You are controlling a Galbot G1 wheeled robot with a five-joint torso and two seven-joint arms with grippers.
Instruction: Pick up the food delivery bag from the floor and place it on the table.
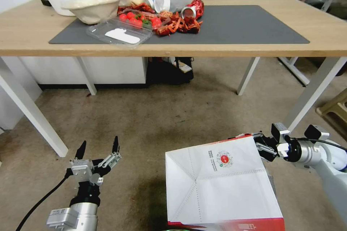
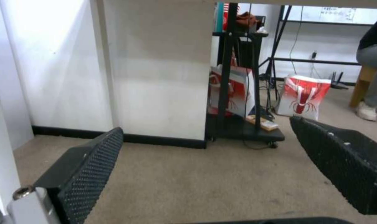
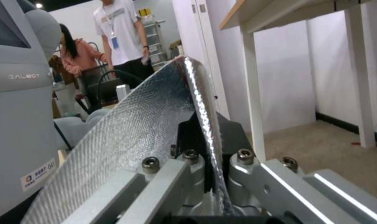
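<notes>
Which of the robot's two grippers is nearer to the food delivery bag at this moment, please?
The right. The right gripper is clamped on the food delivery bag at its upper edge, jaws shut on the foil-lined wall. The left gripper hovers open above the floor, well clear of the bag.

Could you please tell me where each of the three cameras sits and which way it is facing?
Head view: high on the robot, looking forward and down at the light-wood table and large white paper delivery bag; both arms show.
Left wrist view: low, facing under the table across the brownish floor; the open left end effector frames it.
Right wrist view: along the right end effector, clamped on the bag's foil lining.
Shared: floor and white table legs.
</notes>
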